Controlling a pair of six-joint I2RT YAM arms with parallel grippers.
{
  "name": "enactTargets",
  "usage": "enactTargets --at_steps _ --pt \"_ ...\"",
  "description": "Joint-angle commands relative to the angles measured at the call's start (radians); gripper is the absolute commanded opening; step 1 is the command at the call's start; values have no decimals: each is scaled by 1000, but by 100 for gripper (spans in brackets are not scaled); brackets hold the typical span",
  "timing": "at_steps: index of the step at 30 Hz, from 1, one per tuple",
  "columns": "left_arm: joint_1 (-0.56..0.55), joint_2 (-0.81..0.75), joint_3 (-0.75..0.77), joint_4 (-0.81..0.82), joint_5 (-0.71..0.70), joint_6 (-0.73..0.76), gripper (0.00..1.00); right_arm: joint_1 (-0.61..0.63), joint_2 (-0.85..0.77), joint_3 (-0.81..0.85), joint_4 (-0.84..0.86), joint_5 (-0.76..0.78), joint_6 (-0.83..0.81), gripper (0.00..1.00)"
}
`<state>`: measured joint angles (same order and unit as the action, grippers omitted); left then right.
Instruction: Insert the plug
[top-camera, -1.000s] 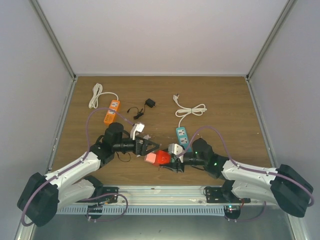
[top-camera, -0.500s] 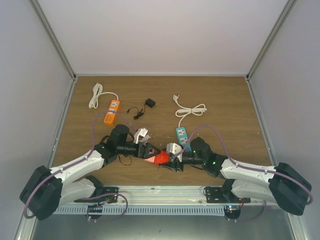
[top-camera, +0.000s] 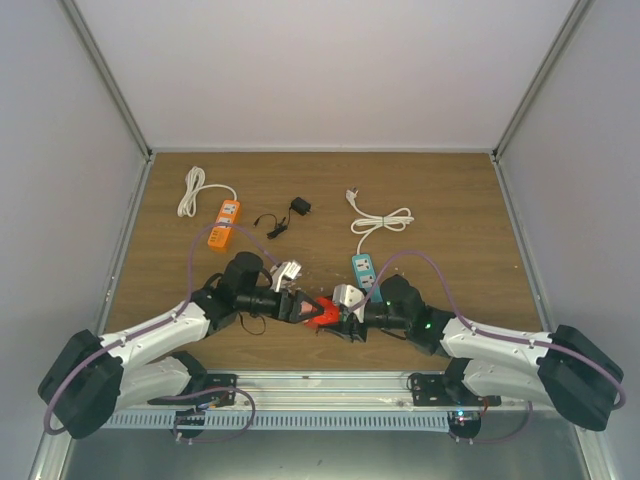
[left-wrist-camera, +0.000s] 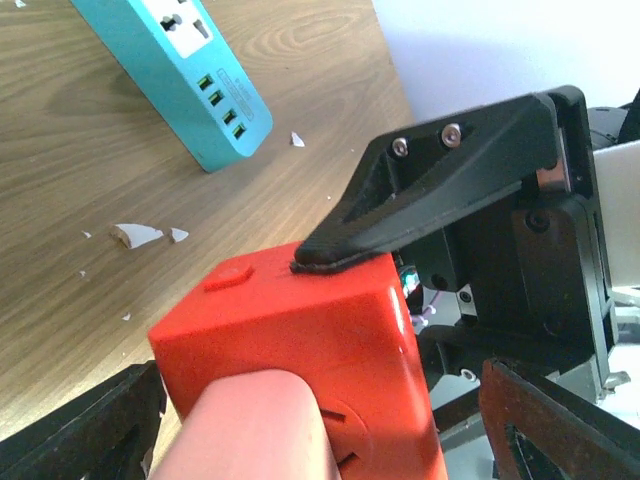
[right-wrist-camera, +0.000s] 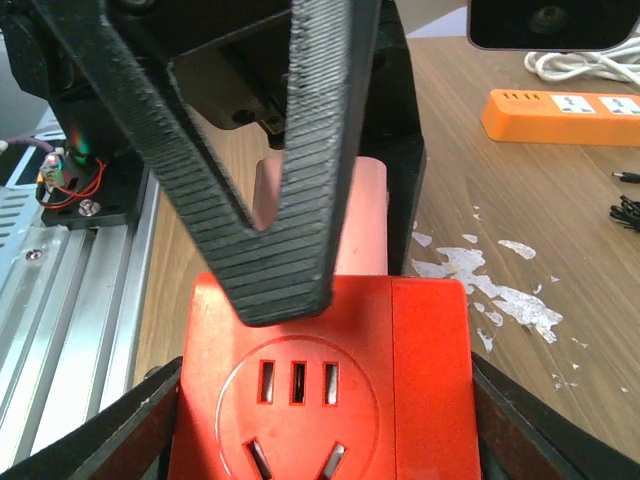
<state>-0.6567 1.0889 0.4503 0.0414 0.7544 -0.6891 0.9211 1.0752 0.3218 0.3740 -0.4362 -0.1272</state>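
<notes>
Where pressed against two opposite sides of the red plug (right-wrist-camera: 325, 390), closed tight on it: the fingers (right-wrist-camera: 100, 430) of the right gripper (right-wrist-camera: 320, 440). On the face toward that wrist camera, a round recess with three short slots above two slanted ones. In the left wrist view, one of those fingers tip-down on the plug's top face, beside a small raised tab.

At the back of the red body, a rounded pink end (left-wrist-camera: 250, 430), turned toward the left gripper (left-wrist-camera: 320, 425). At either side of that pink end, spread wide with clear gaps: the left fingers (left-wrist-camera: 80, 425), gripping nothing. In the right wrist view, one ribbed left finger lying across the pink end, tip at the plug's rear edge; cannot tell whether touching there.

Both grippers nose to nose over the near middle of the wooden table (top-camera: 450, 200).

Just beyond the right gripper, a teal power strip (top-camera: 364, 270), flat, sockets up, near the plug but apart from it. Beyond that, a coiled white cord (top-camera: 385, 220). Well apart at the far left, an orange power strip (top-camera: 224, 222) with a second white cord (top-camera: 190, 190). Between the two strips, a small black charger (top-camera: 300, 206) and a thin black cable (top-camera: 268, 226). On the wood by the teal strip, scattered white chips (left-wrist-camera: 135, 235).
</notes>
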Motion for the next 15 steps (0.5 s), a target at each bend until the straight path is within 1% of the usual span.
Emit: enactTargets --at_steps 1,7,15 --pt "-20 -11 -9 48 21 -1 88 5 -19 32 57 20 -15 10" --pt "-29 8 -12 67 42 3 83 6 -30 28 58 26 -12 10" --pt "-37 0 -26 96 66 1 67 5 -41 23 63 40 -11 11"
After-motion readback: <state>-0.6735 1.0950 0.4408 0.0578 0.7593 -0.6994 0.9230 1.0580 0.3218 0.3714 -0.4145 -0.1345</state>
